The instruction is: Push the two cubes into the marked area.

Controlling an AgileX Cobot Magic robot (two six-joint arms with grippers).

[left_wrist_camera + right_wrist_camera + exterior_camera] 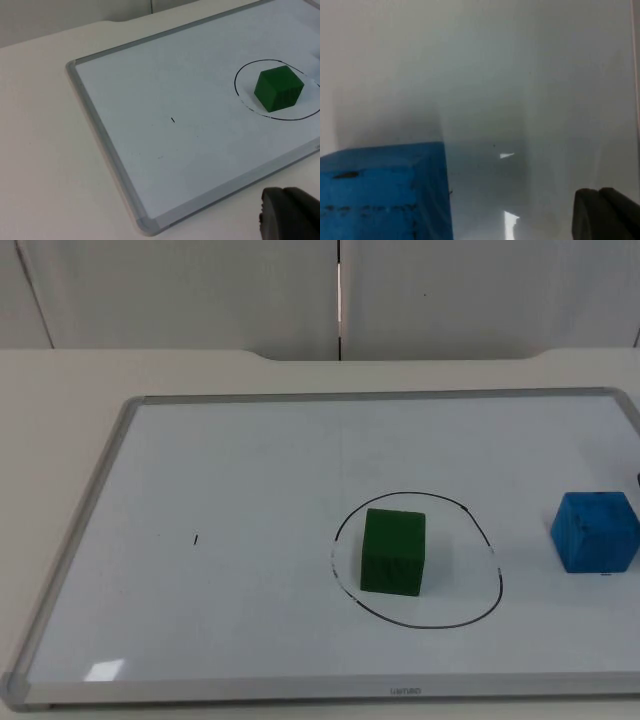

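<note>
Green cube (393, 551) inside the black drawn circle (480, 610) on the whiteboard (230, 500). Blue cube (596, 531) outside the circle, near the board's right edge, close before the right pincer (605, 215). Left pincer (290, 215) over the desk (45, 150) off the board. State of both pincers: cannot tell.

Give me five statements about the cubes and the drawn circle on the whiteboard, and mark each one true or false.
1. The green cube sits inside the drawn circle. True.
2. The blue cube is inside the circle too. False: it sits outside it, toward the board's right edge.
3. The two cubes touch. False: bare board lies between them.
4. A short dark mark lies on the whiteboard left of the circle in the top view. True.
5. The green cube is stacked on the blue one. False: both rest on the board.
</note>
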